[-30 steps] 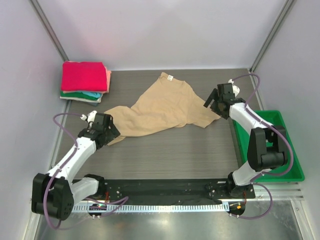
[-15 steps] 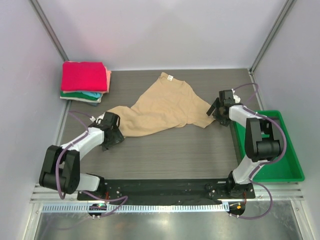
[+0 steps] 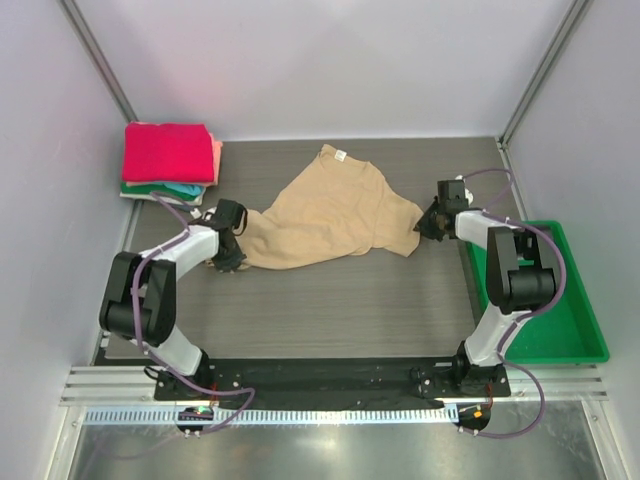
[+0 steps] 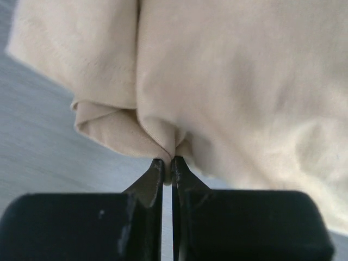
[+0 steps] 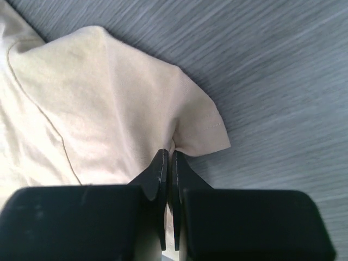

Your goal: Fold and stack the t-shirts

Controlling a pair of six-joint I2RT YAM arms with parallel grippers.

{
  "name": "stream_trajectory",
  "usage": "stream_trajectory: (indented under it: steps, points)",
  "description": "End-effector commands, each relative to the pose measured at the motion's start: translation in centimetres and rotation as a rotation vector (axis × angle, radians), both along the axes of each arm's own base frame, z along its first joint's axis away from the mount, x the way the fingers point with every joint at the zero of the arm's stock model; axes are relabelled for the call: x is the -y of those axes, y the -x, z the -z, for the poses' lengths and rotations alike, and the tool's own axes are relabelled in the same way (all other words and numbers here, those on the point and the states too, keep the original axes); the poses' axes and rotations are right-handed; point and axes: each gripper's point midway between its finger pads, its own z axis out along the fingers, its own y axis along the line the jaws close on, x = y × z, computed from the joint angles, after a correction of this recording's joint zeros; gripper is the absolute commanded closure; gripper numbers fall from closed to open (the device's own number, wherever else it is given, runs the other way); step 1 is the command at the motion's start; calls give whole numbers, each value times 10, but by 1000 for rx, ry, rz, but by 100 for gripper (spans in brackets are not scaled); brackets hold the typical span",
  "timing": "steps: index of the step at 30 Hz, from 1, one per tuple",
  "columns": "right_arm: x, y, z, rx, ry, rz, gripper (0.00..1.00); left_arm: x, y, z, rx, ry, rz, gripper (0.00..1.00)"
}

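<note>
Pinched the spread tan t-shirt (image 3: 330, 215) on the worktop (image 3: 350, 300): left end gripped in the left tool (image 4: 168, 163), right sleeve in the right tool (image 5: 169, 157).

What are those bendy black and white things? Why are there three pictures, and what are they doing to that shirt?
They are two robot arms, the left arm and the right arm, bolted to the near edge of a table. The wide picture comes from a camera above and behind them. The two close-ups come from a small camera on each wrist, which is why black fingers poke in at the bottom. That pinching part is called the end effector.

On the table lies a crumpled tan t-shirt. In the far left corner is a pile of folded shirts with a pink one on top. A green tray sits on the right.

The left end effector is shut on a fold at one edge of the tan t-shirt. The right end effector is shut on it by a sleeve.
</note>
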Motion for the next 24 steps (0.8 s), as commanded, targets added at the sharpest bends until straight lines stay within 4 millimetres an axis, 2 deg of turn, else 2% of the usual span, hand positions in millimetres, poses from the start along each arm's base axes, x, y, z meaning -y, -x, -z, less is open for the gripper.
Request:
stream_trajectory:
  steps: [1,2,3,4,5,6,7,8,9,10,11,13,14,16,17,18,19,20,21,22,23,24]
  points:
    - [-6,5,-32,59,-33,-10,99,-2,1,-44,119,20,1,100]
    - [-7,8,-52,92,-39,-8,99,1,11,-54,115,33,12,100]
    - [-7,11,-64,112,-41,-7,99,5,11,-86,200,67,16,100]
    - [-5,17,-85,147,-42,-1,99,6,20,-103,212,76,23,100]
    - [-5,21,-98,171,-40,-1,99,5,21,-117,261,85,23,100]
    - [-4,24,-110,194,-39,-1,99,1,34,-130,266,84,20,100]
    - [-4,27,-122,213,-37,-3,99,1,38,-164,357,107,31,100]
    - [-2,37,-132,207,-31,-2,99,0,44,-179,379,115,38,100]
    - [0,44,-157,258,-23,-9,99,-2,59,-186,350,117,49,100]
    - [0,48,-177,294,-19,-12,99,1,64,-212,388,142,73,100]
    - [4,58,-184,284,-2,0,99,0,76,-218,359,143,87,100]
    - [6,70,-225,373,5,-6,99,-1,81,-232,368,141,111,100]
    - [12,74,-232,376,29,20,99,-5,77,-248,400,113,118,100]
    - [14,72,-259,432,35,24,99,-9,68,-255,411,86,125,100]
    - [14,68,-262,431,37,25,99,-12,60,-259,407,91,141,100]
    - [14,63,-265,430,40,20,99,-9,40,-246,357,107,149,100]
    - [13,55,-277,448,48,11,99,-10,29,-239,335,135,156,100]
    - [13,38,-260,393,57,8,99,-25,14,-229,307,158,109,100]
    - [13,28,-258,380,65,3,99,-22,-11,-209,256,210,125,99]
    - [13,8,-248,345,74,-3,99,-33,-25,-192,213,226,88,96]
    - [12,-1,-245,333,77,-8,99,-45,-37,-178,177,236,49,95]
    - [11,-14,-249,339,74,-11,99,-47,-48,-155,65,250,47,88]
